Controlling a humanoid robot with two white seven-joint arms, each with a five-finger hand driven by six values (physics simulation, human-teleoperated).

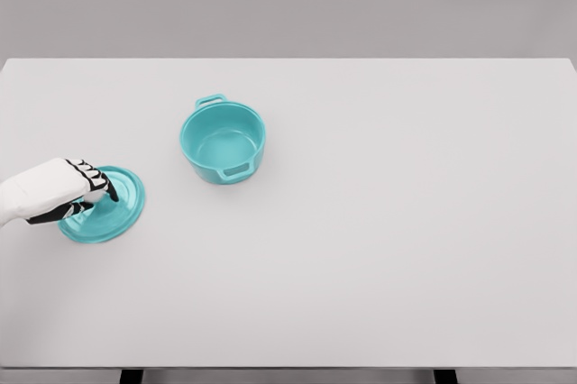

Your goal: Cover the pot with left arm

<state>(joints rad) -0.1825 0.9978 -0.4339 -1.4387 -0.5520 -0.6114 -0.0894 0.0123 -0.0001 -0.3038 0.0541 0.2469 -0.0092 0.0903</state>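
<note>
Dark-jointed fingers (97, 182) of the left hand (65, 187) curl downward over the middle of a teal lid (117, 213), their tips bunched close together where the knob would be. The knob itself is hidden under them, so whether they actually pinch it cannot be told; they do appear to touch the lid's top. The white back of the hand and the forearm run off the left edge of the frame, at mid-height.

The lid lies flat on the white worktop (379, 240) in the lower left part of the frame, round and shallow, its rim visible below and to the right of the hand.

Up and to the right of the lid, left of the frame's centre, stands the teal pot (223, 142). It is upright and uncovered, with its pale inside bottom showing. One loop handle points to the upper left, the other to the lower right. Pot and lid sit near each other but apart.
</note>
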